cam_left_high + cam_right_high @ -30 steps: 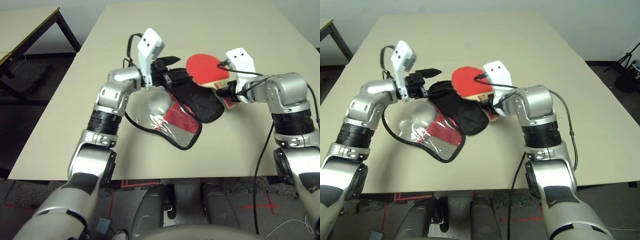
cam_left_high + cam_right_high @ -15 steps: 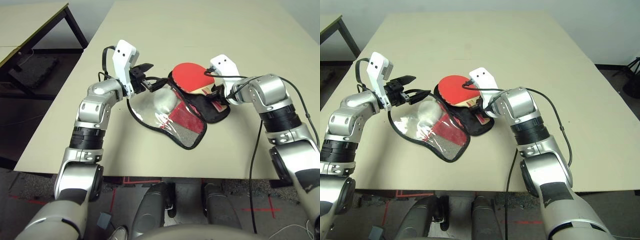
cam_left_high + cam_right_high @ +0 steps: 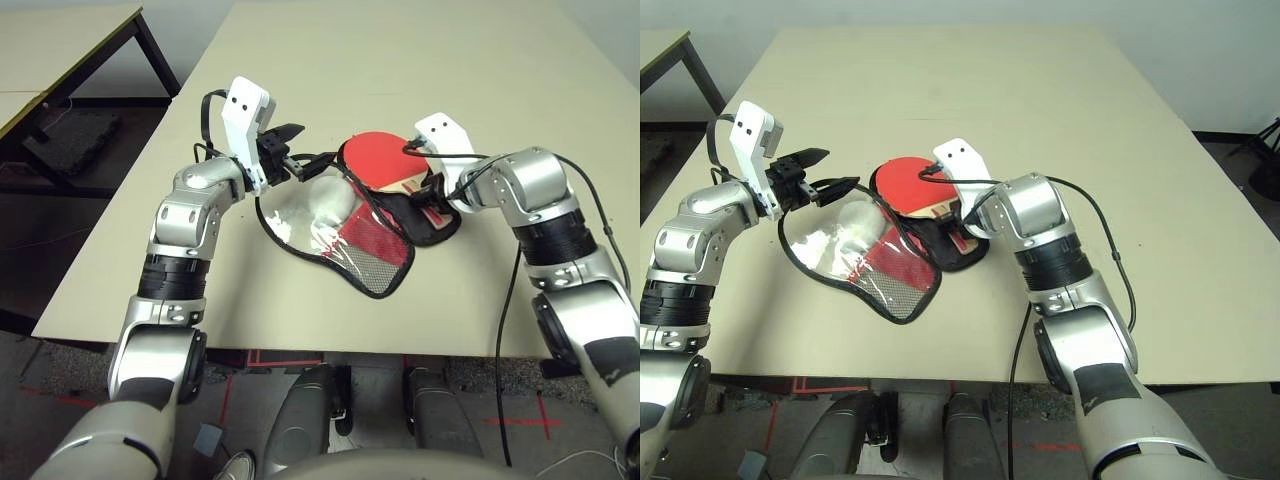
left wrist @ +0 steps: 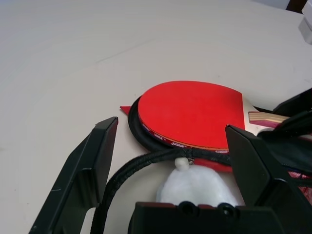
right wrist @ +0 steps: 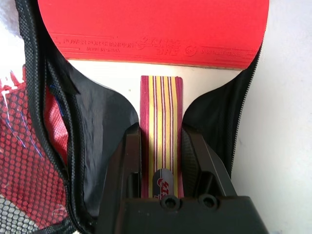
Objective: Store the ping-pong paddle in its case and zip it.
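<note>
Near the table (image 3: 480, 60) middle, the right gripper (image 5: 161, 151) clamps the paddle (image 3: 385, 158) handle over the open case (image 3: 345, 230); left gripper (image 4: 170, 161) fingers are wide apart.

Silver, rounded forearm shells with ribbed black bands near the elbows. White boxy camera housings on both wrists, two dark dots on the left one. Black cables looping from wrists along arms. Matte black angular fingers (image 4: 85, 168); two small screws at each finger base.

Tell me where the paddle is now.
The ping-pong paddle lies mid-table on the open case lining, its handle in the right claw.
</note>
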